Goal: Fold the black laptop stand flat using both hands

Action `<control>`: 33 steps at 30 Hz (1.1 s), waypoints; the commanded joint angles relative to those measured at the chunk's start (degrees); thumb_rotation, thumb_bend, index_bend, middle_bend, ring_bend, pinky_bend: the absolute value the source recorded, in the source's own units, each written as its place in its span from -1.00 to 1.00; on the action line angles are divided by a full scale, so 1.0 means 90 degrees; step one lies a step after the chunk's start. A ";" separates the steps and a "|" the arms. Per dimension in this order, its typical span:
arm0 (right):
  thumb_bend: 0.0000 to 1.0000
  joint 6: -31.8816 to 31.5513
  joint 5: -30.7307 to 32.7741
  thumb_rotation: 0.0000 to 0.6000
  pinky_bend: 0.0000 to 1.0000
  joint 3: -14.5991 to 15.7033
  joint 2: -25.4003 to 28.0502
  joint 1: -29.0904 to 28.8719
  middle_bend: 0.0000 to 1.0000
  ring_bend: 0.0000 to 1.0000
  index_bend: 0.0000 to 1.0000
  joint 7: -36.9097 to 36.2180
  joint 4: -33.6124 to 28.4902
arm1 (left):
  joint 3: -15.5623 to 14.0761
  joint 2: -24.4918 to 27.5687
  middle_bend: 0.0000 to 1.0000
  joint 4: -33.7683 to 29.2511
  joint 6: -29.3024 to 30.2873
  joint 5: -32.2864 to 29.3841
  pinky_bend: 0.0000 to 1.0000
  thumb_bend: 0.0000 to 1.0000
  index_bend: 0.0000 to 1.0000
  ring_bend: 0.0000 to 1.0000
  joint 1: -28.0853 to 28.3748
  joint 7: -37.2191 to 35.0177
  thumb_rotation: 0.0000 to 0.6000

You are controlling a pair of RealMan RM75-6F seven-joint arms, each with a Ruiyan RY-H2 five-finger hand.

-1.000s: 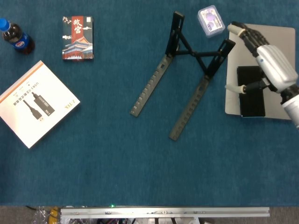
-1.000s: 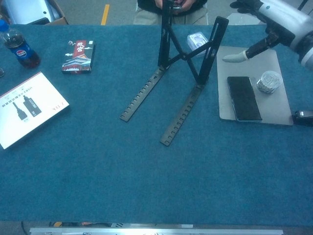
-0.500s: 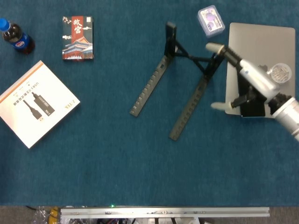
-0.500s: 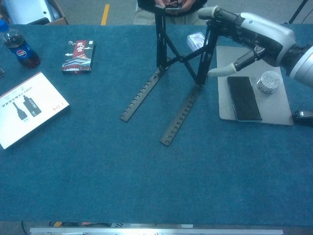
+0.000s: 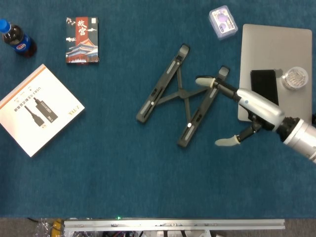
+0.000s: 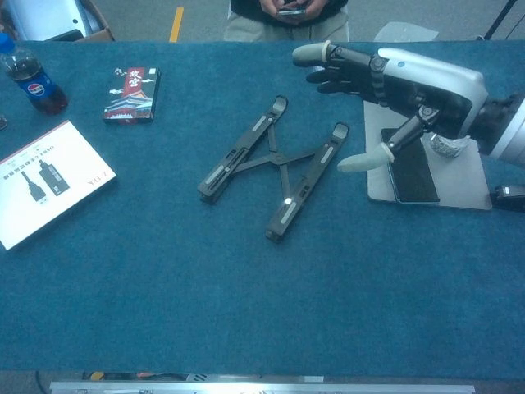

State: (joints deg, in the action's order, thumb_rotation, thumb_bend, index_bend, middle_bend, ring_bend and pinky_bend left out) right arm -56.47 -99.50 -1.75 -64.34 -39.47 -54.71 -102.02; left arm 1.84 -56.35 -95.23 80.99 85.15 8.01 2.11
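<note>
**Laptop stand lying collapsed at table centre, right hand spread above it**

Laptop stand (image 5: 181,96): black, lying low and flat on the blue table (image 5: 113,173), its two long rails slanting from 7 o'clock up to 1 o'clock and joined by crossed struts in an X. In the chest view the stand (image 6: 275,168) sits just right of the table's centre, with no part raised off the cloth.

Right hand (image 5: 247,106): enters from 3 o'clock of the stand, palm facing sideways, fingers spread apart and holding nothing. One pale fingertip (image 5: 202,80) lies over the upper end of the right-hand rail; whether it touches cannot be told. The thumb (image 5: 226,142) points toward 9 o'clock, clear of the stand. In the chest view the right hand (image 6: 410,82) hovers above the table, at 2 o'clock of the stand.

Left hand: not visible in either view.

Surroundings: a grey pad (image 5: 291,39) at 3 o'clock carries a black phone (image 5: 264,84) and a small round clear container (image 5: 295,77). A small clear box with purple contents (image 5: 222,20) lies at 1 o'clock. At 10 o'clock are a printed card box (image 5: 82,40) and a cola bottle (image 5: 16,39); at 9 o'clock, a white product box (image 5: 38,108).
</note>
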 commanded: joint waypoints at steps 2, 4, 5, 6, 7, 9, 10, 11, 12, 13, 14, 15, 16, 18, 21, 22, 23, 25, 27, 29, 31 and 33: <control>-1.00 0.0037 0.0244 1.00 -0.93 0.0028 -0.0054 0.0041 -0.97 -1.00 -1.00 0.0726 0.0138 | -0.0012 0.0001 -0.51 0.0015 -0.0096 0.0013 -0.68 -0.50 -0.52 -0.68 0.0050 0.0014 1.00; -1.00 0.0106 0.0381 1.00 -0.93 0.0035 -0.0152 0.0082 -0.97 -1.00 -1.00 0.1489 0.0234 | -0.0017 0.0021 -0.51 0.0008 -0.0192 0.0081 -0.68 -0.50 -0.52 -0.68 0.0130 0.0036 1.00; -1.00 0.0124 0.0446 1.00 -0.93 0.0032 -0.0197 0.0103 -0.97 -1.00 -1.00 0.1811 0.0250 | -0.0018 0.0037 -0.51 -0.0011 -0.0248 0.0113 -0.68 -0.50 -0.52 -0.68 0.0173 0.0022 1.00; -1.00 0.0128 0.0505 1.00 -0.93 0.0024 -0.0239 0.0125 -0.97 -1.00 -1.00 0.2134 0.0261 | -0.0018 0.0059 -0.51 -0.0041 -0.0312 0.0150 -0.68 -0.50 -0.52 -0.68 0.0224 -0.0006 1.00; -1.00 0.0114 0.0574 1.00 -0.93 0.0010 -0.0291 0.0156 -0.97 -1.00 -1.00 0.2543 0.0260 | -0.0018 0.0090 -0.51 -0.0082 -0.0403 0.0207 -0.68 -0.50 -0.52 -0.68 0.0299 -0.0051 1.00; -1.00 0.0060 0.0671 1.00 -0.93 -0.0027 -0.0353 0.0204 -0.97 -1.00 -1.00 0.3116 0.0238 | -0.0035 0.0149 -0.50 -0.0153 -0.0574 0.0316 -0.68 -0.50 -0.52 -0.68 0.0428 -0.0130 1.00; -1.00 0.0015 0.0704 1.00 -0.93 -0.0052 -0.0385 0.0228 -0.97 -1.00 -1.00 0.3422 0.0235 | -0.0049 0.0184 -0.50 -0.0207 -0.0683 0.0367 -0.68 -0.50 -0.52 -0.68 0.0500 -0.0204 1.00; -1.00 -0.0030 0.0729 1.00 -0.93 -0.0077 -0.0417 0.0249 -0.97 -1.00 -1.00 0.3832 0.0238 | -0.0068 0.0243 -0.50 -0.0290 -0.0841 0.0427 -0.68 -0.50 -0.52 -0.68 0.0600 -0.0324 1.00; -1.00 -0.0065 0.0750 1.00 -0.93 -0.0097 -0.0441 0.0266 -0.97 -1.00 -1.00 0.4142 0.0238 | -0.0082 0.0286 -0.49 -0.0345 -0.0949 0.0480 -0.68 -0.50 -0.52 -0.68 0.0674 -0.0405 1.00; -1.00 -0.0092 0.0787 1.00 -0.93 -0.0120 -0.0474 0.0281 -0.97 -1.00 -1.00 0.4545 0.0241 | -0.0093 0.0338 -0.49 -0.0411 -0.1083 0.0548 -0.68 -0.50 -0.52 -0.68 0.0774 -0.0486 1.00; -1.00 -0.0080 0.0823 1.00 -0.93 -0.0132 -0.0490 0.0282 -0.97 -1.00 -1.00 0.4845 0.0245 | -0.0101 0.0372 -0.49 -0.0458 -0.1175 0.0595 -0.68 -0.50 -0.52 -0.68 0.0843 -0.0530 1.00; -1.00 -0.0033 0.0872 1.00 -0.93 -0.0137 -0.0495 0.0271 -0.97 -1.00 -1.00 0.5135 0.0244 | -0.0110 0.0400 -0.49 -0.0503 -0.1258 0.0639 -0.68 -0.50 -0.52 -0.68 0.0908 -0.0568 1.00; -1.00 -0.0005 0.0917 1.00 -0.93 -0.0144 -0.0500 0.0266 -0.97 -1.00 -1.00 0.5287 0.0227 | -0.0114 0.0416 -0.49 -0.0524 -0.1302 0.0655 -0.68 -0.50 -0.52 -0.68 0.0942 -0.0593 1.00; -1.00 0.0138 0.1043 1.00 -0.93 -0.0159 -0.0505 0.0216 -0.97 -1.00 -1.00 0.5837 0.0185 | -0.0139 0.0459 -0.47 -0.0644 -0.1539 0.0721 -0.68 -0.50 -0.52 -0.67 0.1102 -0.0778 1.00; -1.00 0.0216 0.1140 1.00 -0.93 -0.0194 -0.0577 0.0161 -0.97 -1.00 -1.00 0.6548 0.0204 | -0.0174 0.0527 -0.44 -0.0782 -0.1976 0.0770 -0.68 -0.50 -0.52 -0.65 0.1377 -0.1092 1.00; -1.00 0.0248 0.1184 1.00 -0.93 -0.0192 -0.0626 0.0146 -0.97 -1.00 -1.00 0.6793 0.0244 | -0.0185 0.0551 -0.43 -0.0816 -0.2116 0.0793 -0.68 -0.50 -0.52 -0.64 0.1473 -0.1147 1.00; -1.00 0.0282 0.1225 1.00 -0.93 -0.0190 -0.0668 0.0133 -0.97 -1.00 -1.00 0.6969 0.0288 | -0.0192 0.0561 -0.42 -0.0833 -0.2198 0.0814 -0.68 -0.50 -0.52 -0.63 0.1534 -0.1161 1.00; -1.00 0.0382 0.1330 1.00 -0.93 -0.0184 -0.0764 0.0096 -0.97 -1.00 -1.00 0.7231 0.0374 | -0.0200 0.0559 -0.39 -0.0860 -0.2302 0.0837 -0.67 -0.50 -0.52 -0.62 0.1620 -0.1155 1.00; -1.00 0.0535 0.1493 1.00 -0.93 -0.0194 -0.0882 0.0034 -0.97 -1.00 -1.00 0.7396 0.0483 | -0.0207 0.0544 -0.38 -0.0895 -0.2339 0.0848 -0.67 -0.50 -0.52 -0.62 0.1672 -0.1156 1.00; -1.00 0.0666 0.1632 1.00 -0.93 -0.0220 -0.0997 -0.0036 -0.97 -1.00 -1.00 0.7498 0.0603 | -0.0221 0.0535 -0.38 -0.0921 -0.2346 0.0836 -0.68 -0.50 -0.52 -0.61 0.1692 -0.1193 1.00; -1.00 0.0766 0.1756 1.00 -0.93 -0.0239 -0.1089 -0.0094 -0.97 -1.00 -1.00 0.7606 0.0739 | -0.0245 0.0549 -0.38 -0.0930 -0.2320 0.0844 -0.68 -0.50 -0.52 -0.61 0.1691 -0.1192 1.00; -1.00 0.0865 0.1874 1.00 -0.93 -0.0244 -0.1173 -0.0144 -0.97 -1.00 -1.00 0.7736 0.0896 | -0.0276 0.0578 -0.38 -0.0939 -0.2265 0.0854 -0.68 -0.50 -0.52 -0.61 0.1664 -0.1194 1.00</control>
State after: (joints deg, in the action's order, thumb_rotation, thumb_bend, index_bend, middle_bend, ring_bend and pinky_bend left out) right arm -49.50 -83.39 -3.79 -74.14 -40.23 14.00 -94.93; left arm -0.53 -51.26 -103.63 60.45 92.79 23.09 -8.63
